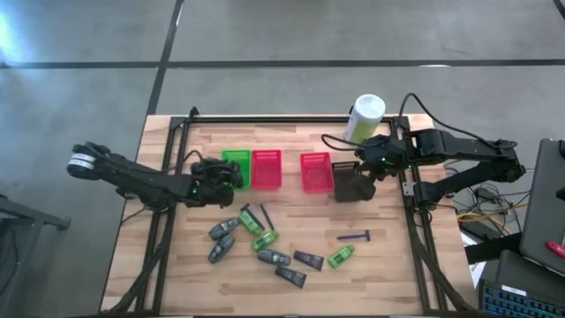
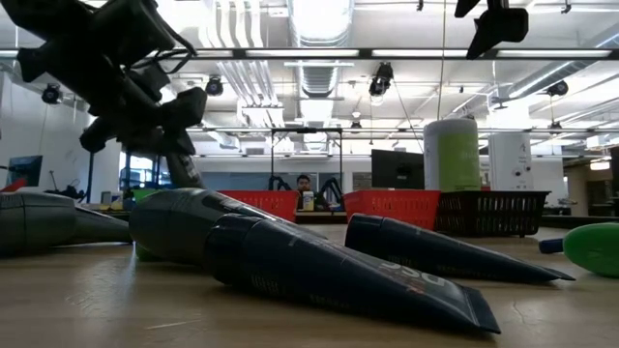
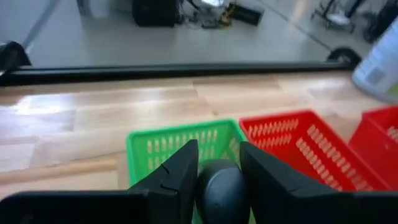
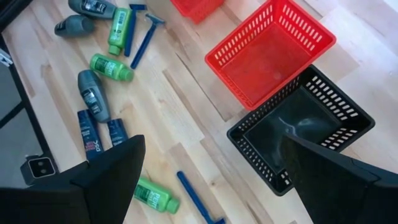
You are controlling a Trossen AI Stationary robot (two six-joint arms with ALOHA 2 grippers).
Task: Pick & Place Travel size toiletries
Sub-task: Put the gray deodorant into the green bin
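My left gripper (image 3: pixel 217 149) is shut on a dark grey oval bottle (image 3: pixel 221 186), just short of the green basket (image 3: pixel 180 146) at the table's middle left (image 1: pixel 237 168). My right gripper (image 4: pixel 214 143) hangs open above the black basket (image 4: pixel 305 134), touching nothing. The other travel size toiletries lie flat on the wood in front of the baskets. They are grey bottles (image 1: pixel 222 230), green tubes (image 1: pixel 265 238), dark flat tubes (image 1: pixel 308 260) and blue razors (image 1: pixel 355 236). My left gripper pinches the grey bottle between its two fingers (image 3: pixel 180 171); only the bottle's rounded end (image 3: pixel 221 180) shows between them. The fingers come from the green basket's near-left side, slanting slightly down. The bottle is clear of the table, at the basket's near rim.
Two red baskets (image 1: pixel 267 170) (image 1: pixel 316 171) stand between the green and the black basket (image 1: pixel 353 185). A white-and-green canister (image 1: pixel 365 117) stands at the far right. Black rails run along the table's edges. A person sits in the room far behind the table (image 2: pixel 306 184).
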